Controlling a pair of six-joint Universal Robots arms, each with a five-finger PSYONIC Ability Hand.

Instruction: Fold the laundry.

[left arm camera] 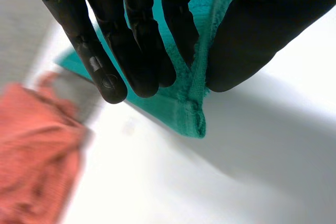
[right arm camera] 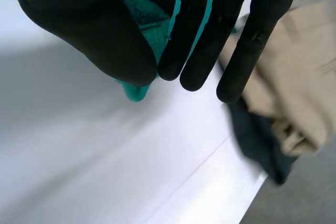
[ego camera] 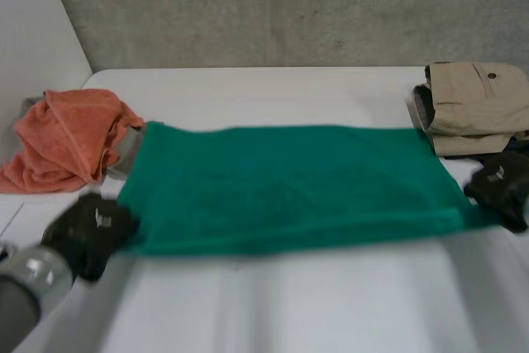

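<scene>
**A:** What is nearest to the near edge of the worktop [ego camera: 289,303]?

**B:** The two hands. The left hand [ego camera: 89,233] pinches one near corner of the green towel [ego camera: 281,183] between its thumb and its straight fingers. The right hand [ego camera: 500,188] holds the other near corner in the same way. The towel lies spread across the middle of the worktop, and its long side runs from the left edge toward the right edge.

**A:** What can go wrong from here?

**B:** I think both grips are shallow. In the wrist views only the hem is between thumb and fingers, and the tip of each corner sticks out. If the hands pull apart too strongly, or lift too fast, a corner can slip out and that side will drop.

**A:** And if one hand goes ahead of the other?

**B:** Then the near hem would land slanted on the far hem, and the edges would not meet.

**A:** Is there some danger farther back?

**B:** Yes, I believe so. The orange towel [ego camera: 70,138] is in a heap toward the far-left corner and seems to touch the green towel there. The folded beige trousers [ego camera: 479,105] lie toward the far-right corner, just beside the towel. A hand that carries its corner far could drag the heap or push the trousers.
</scene>
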